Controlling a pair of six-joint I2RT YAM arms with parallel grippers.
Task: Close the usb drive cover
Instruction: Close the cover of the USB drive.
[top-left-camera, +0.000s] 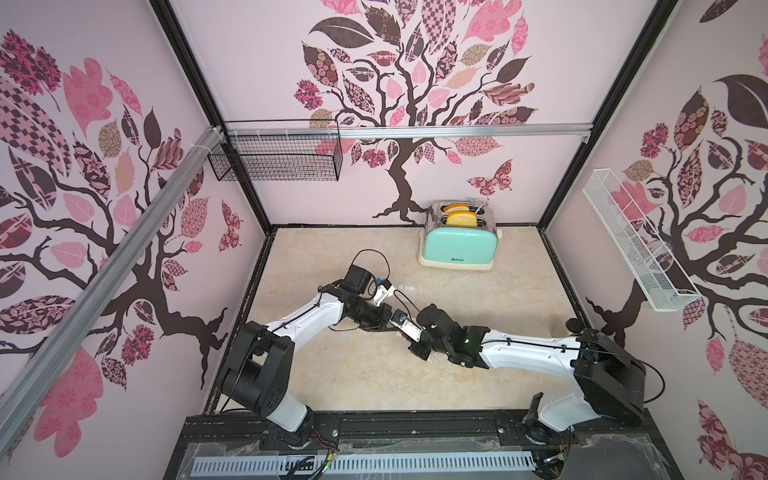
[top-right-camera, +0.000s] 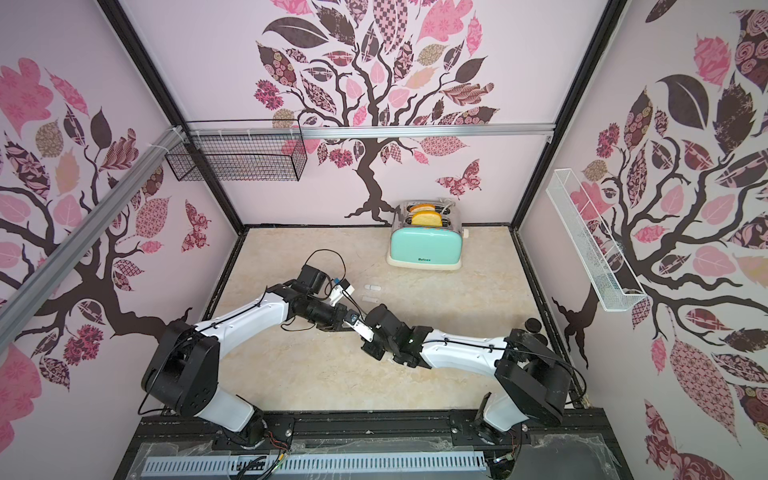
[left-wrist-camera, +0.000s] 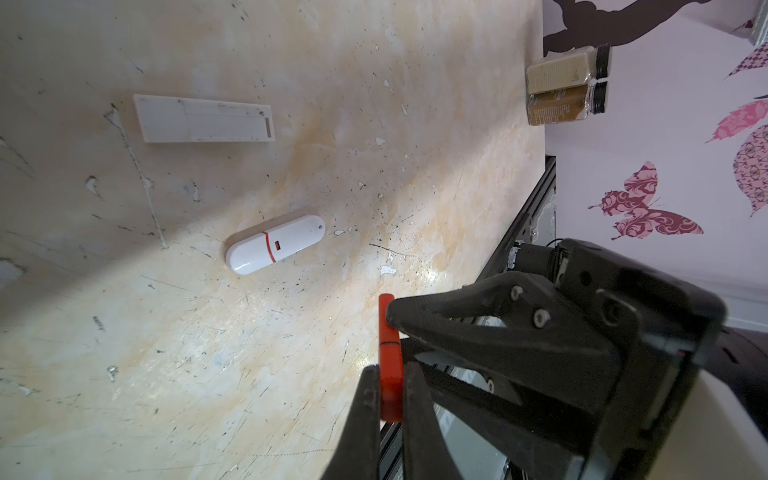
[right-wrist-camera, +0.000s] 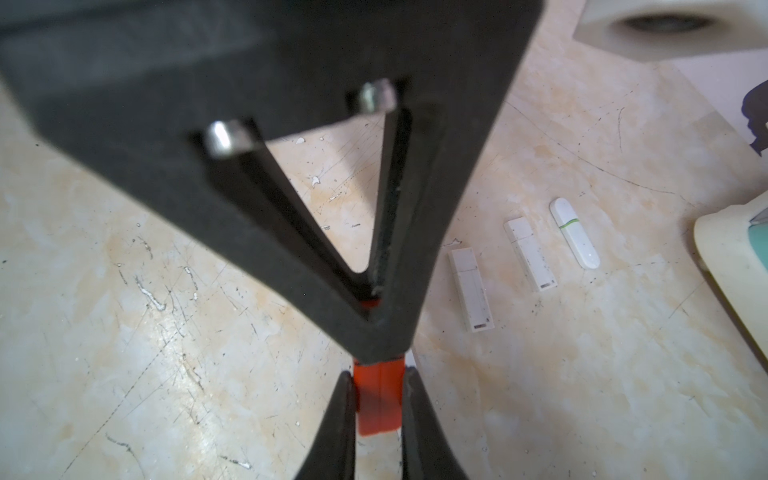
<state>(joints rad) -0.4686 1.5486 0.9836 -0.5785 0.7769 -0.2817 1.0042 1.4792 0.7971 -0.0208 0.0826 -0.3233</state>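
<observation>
An orange usb drive (left-wrist-camera: 390, 361) hangs above the table (top-left-camera: 353, 365), held between both grippers where the arms meet mid-table. In the left wrist view my left gripper (left-wrist-camera: 390, 370) is shut on its lower part. A thin seam crosses the stick above that grip, and a finger (left-wrist-camera: 436, 320) of the right gripper presses the part beyond the seam. The right wrist view shows my right gripper (right-wrist-camera: 379, 374) shut on the orange drive (right-wrist-camera: 378, 403), with the left gripper's black body right in front. In both top views the drive is hidden by the left gripper (top-left-camera: 386, 323) and right gripper (top-left-camera: 401, 332).
Loose white usb drives lie on the table behind the grippers: a rounded one (left-wrist-camera: 274, 244), a flat one (left-wrist-camera: 203, 119), and three in a row (right-wrist-camera: 530, 253). A mint toaster (top-left-camera: 459, 237) stands at the back. Two spice jars (left-wrist-camera: 565, 85) sit by the right wall.
</observation>
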